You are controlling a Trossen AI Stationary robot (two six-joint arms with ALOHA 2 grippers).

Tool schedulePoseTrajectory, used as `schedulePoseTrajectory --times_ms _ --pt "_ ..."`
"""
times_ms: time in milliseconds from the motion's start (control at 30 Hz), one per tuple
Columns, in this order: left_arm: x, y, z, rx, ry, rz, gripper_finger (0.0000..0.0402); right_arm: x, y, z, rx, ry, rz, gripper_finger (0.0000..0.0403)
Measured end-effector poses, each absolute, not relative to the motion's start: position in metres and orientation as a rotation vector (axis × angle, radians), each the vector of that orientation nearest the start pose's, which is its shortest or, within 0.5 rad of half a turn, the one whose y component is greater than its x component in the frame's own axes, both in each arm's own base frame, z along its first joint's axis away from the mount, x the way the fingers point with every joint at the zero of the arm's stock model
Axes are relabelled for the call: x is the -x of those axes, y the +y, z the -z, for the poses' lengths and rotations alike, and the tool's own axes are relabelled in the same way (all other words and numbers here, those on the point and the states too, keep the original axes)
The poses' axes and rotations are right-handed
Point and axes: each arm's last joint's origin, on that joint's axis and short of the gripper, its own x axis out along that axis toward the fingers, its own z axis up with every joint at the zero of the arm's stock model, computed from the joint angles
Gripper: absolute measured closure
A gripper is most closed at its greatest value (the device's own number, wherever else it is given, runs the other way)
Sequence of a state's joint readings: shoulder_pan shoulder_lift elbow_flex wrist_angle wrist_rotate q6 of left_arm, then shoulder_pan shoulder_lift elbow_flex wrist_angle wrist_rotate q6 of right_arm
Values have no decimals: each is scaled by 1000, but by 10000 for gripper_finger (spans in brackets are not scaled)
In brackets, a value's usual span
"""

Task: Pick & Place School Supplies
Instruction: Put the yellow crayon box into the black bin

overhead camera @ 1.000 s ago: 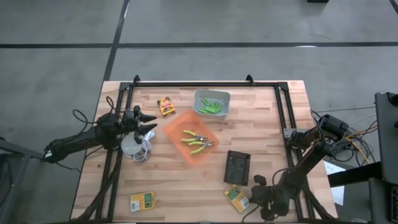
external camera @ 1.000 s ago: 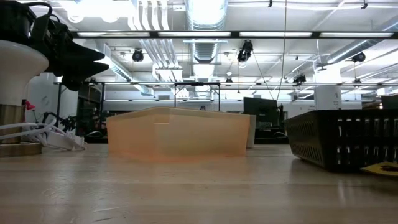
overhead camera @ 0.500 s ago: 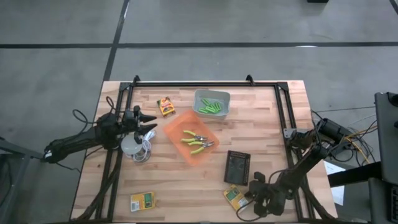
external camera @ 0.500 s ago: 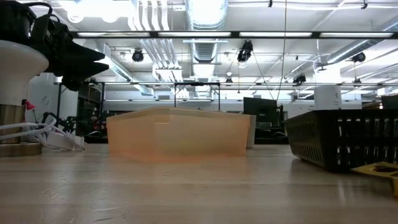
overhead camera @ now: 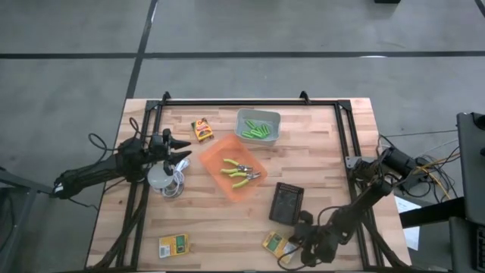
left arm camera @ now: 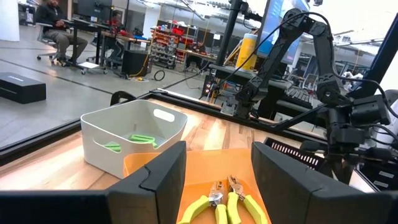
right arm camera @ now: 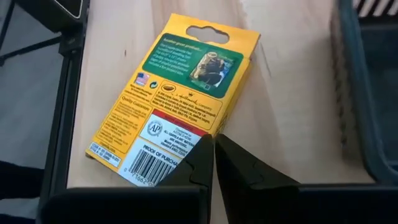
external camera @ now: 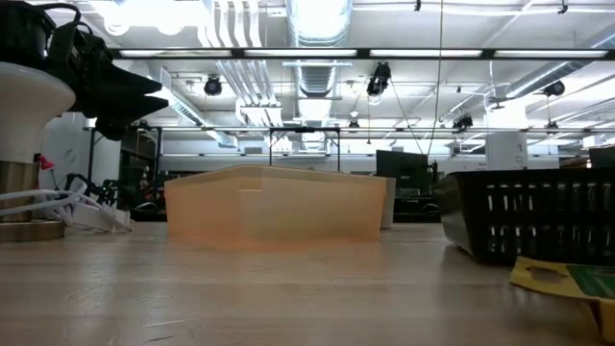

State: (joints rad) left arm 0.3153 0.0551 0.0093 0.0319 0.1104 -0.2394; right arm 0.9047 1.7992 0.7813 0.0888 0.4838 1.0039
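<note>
Right gripper [right arm camera: 213, 163] pressed together, tips against flat glossy yellow-green cardboard box [right arm camera: 177, 99]

bare wood lies open between the orange bin [overhead camera: 231, 167] and the near-left printed box [overhead camera: 175, 245]. the black basket [overhead camera: 288, 203] crowds the near right, just beside another printed box; the white round thing [overhead camera: 161, 177] blocks the left.

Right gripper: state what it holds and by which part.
Nothing is clamped. The right gripper is shut, its fingertips together at the barcode end of the yellow box. The left gripper is open and empty.
</note>
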Motion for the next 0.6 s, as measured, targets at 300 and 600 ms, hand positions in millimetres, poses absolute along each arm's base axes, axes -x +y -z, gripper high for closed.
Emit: schedulePoseTrajectory --times_ms 300,600 --pt "-96 28 -165 241 -11 -206 213 -228 248 -109 -326 814 -26 385" --pt "-96 28 -165 242 -10 -206 213 -255 260 -110 -248 809 -73 385"
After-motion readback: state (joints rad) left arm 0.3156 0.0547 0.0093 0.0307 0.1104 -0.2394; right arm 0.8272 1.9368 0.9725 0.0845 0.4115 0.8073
